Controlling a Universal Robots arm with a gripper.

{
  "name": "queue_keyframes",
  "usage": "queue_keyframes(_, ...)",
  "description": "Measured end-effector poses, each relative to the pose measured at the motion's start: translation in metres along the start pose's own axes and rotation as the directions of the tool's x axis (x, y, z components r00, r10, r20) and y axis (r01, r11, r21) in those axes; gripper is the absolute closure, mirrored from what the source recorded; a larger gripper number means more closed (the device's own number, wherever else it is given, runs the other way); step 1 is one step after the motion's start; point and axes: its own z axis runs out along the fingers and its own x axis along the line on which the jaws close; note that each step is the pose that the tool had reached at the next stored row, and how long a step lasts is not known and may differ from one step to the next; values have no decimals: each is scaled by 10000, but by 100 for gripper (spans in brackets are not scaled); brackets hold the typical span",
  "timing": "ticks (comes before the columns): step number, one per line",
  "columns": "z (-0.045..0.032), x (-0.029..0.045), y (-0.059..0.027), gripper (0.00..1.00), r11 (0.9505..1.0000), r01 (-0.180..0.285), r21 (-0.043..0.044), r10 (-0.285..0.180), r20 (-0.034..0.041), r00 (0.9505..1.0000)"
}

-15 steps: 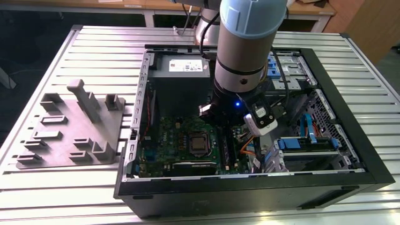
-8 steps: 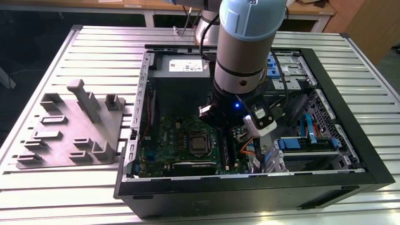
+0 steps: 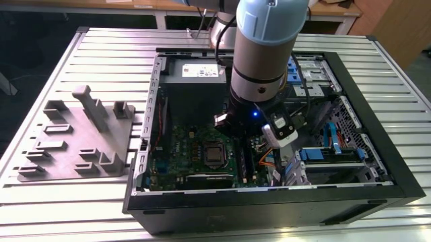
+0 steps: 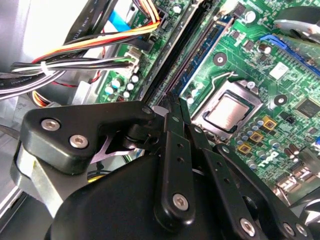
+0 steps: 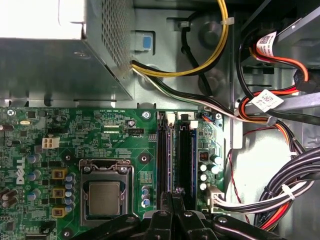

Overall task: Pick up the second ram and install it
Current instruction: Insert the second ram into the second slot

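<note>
The second ram (image 4: 200,56) (image 5: 170,160), as far as I could judge, was the dark blue-green strip standing on edge in the memory slot (image 5: 165,125) nearer the CPU socket (image 5: 105,192) (image 4: 227,110). Its long axis ran along the slot, parallel to the socket's near side.

The claw (image 4: 175,100) (image 5: 173,196) sat right over that strip, so there was no sideways offset between ram & claw. The ram ran straight out from the claw's tips across the mobo (image 3: 181,146), and the claw's opening direction lay across the ram's thin dimension. The fingers (image 4: 172,150) were drawn in to a mere slit. I read that as pinched on the ram's two flat faces, though the linkage hid the contact itself. Couldn't tell whether the ram's bottom edge was fully home in the slot.

Just beside it, on the cable side, ran what looked like the other stick (image 5: 192,160), a parallel dark line w/ a blue edge. Beyond that lay the cable bundle (image 5: 295,185) (image 4: 75,65), apart from the claw.

The arm (image 3: 259,60) stood near vertical inside the open PC case (image 3: 269,209). Its wrist was low over the mobo, at the exterior view's right of the socket, w/ the PSU box (image 3: 195,73) past the slots' far end. The grey holder tray (image 3: 74,141) lay well apart on the slatted surface (image 3: 101,50), at the exterior view's left of the case.
</note>
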Motion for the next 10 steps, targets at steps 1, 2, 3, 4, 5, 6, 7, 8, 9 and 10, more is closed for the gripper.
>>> queue_keyframes(1,8,0,0,89,10000,0,0,0,0,10000)
queue_keyframes(2,12,0,-1,89,10000,0,3,0,-1,10000)
queue_keyframes(3,12,0,-1,89,10000,0,2,0,-1,10000)
queue_keyframes(4,12,0,-1,89,10000,0,4,0,-1,10000)
queue_keyframes(5,12,1,-1,89,10000,0,4,0,-2,10000)
queue_keyframes(6,12,0,-1,89,10000,0,4,0,-1,10000)
queue_keyframes(7,13,0,-1,89,10000,0,3,0,0,10000)
queue_keyframes(8,14,0,-1,89,10000,0,2,0,-1,10000)
queue_keyframes(9,14,1,-1,89,10000,0,2,0,-1,10000)
queue_keyframes(10,14,0,-1,89,10000,0,2,0,-1,10000)
